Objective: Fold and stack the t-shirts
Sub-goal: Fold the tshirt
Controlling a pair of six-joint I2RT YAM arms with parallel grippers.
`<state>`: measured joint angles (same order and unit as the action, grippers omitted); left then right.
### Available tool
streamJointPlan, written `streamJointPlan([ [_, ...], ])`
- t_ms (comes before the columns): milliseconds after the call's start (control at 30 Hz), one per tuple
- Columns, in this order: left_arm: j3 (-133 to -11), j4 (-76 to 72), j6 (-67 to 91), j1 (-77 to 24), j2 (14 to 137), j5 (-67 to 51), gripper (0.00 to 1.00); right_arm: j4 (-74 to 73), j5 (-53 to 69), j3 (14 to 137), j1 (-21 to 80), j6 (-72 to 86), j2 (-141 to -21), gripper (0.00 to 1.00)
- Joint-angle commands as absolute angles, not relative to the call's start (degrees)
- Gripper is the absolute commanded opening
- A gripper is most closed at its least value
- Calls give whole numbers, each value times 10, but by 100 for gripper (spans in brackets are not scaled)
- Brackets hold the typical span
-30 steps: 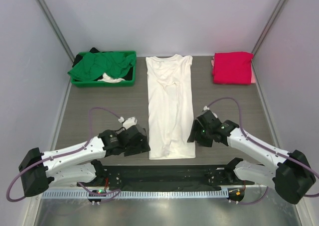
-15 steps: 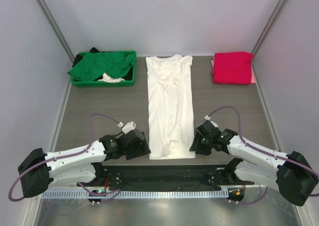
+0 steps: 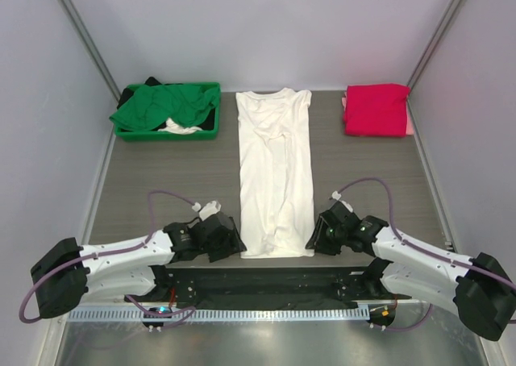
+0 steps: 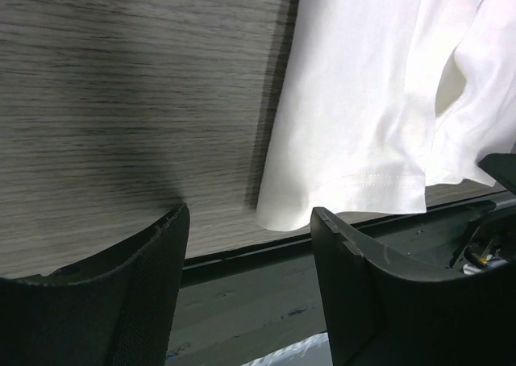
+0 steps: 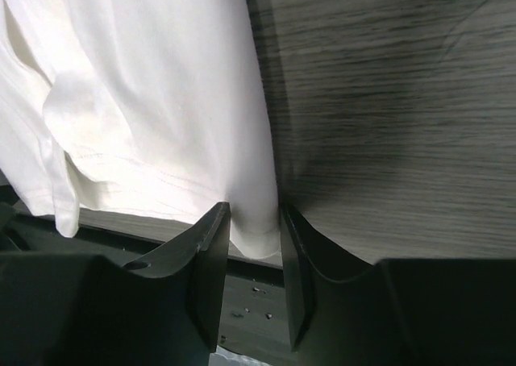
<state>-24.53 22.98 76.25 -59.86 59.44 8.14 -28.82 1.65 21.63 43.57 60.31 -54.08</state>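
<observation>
A large white t-shirt (image 3: 274,172), folded into a long strip, lies flat down the middle of the table. My left gripper (image 3: 231,239) is open wide beside its near left corner; in the left wrist view (image 4: 250,213) that corner (image 4: 298,209) lies just ahead of the gap. My right gripper (image 3: 313,239) is at the near right corner. In the right wrist view (image 5: 252,213) its jaws stand narrowed on either side of that corner (image 5: 256,233), with a gap still showing and the cloth flat. A folded pink-red t-shirt (image 3: 376,108) lies at the back right.
A green plastic bin (image 3: 173,135) at the back left holds a crumpled green t-shirt (image 3: 165,106) with white and dark cloth under it. A black rail (image 3: 266,281) runs along the table's near edge, just behind both grippers. Grey walls close in the sides.
Both grippers have moved toward the near edge and lower, from beside the shirt's lower sides to its two near corners. The shirt has not moved.
</observation>
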Motion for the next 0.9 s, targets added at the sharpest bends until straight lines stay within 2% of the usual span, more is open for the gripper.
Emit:
streamJointPlan([
  [0,-232,209,773,-598,605,80,63,-341,10,214,442,604,-518,38],
  [267,-231,193,777,-598,627,85,59,-358,11,196,444,614,-476,39],
  [567,-233,184,777,-598,649,85,55,-319,7,189,444,613,-505,39],
  [700,-232,179,779,-598,655,85,48,-307,8,190,444,609,-519,31],
  [867,-233,172,778,-598,665,84,33,-307,7,188,444,607,-520,20],
])
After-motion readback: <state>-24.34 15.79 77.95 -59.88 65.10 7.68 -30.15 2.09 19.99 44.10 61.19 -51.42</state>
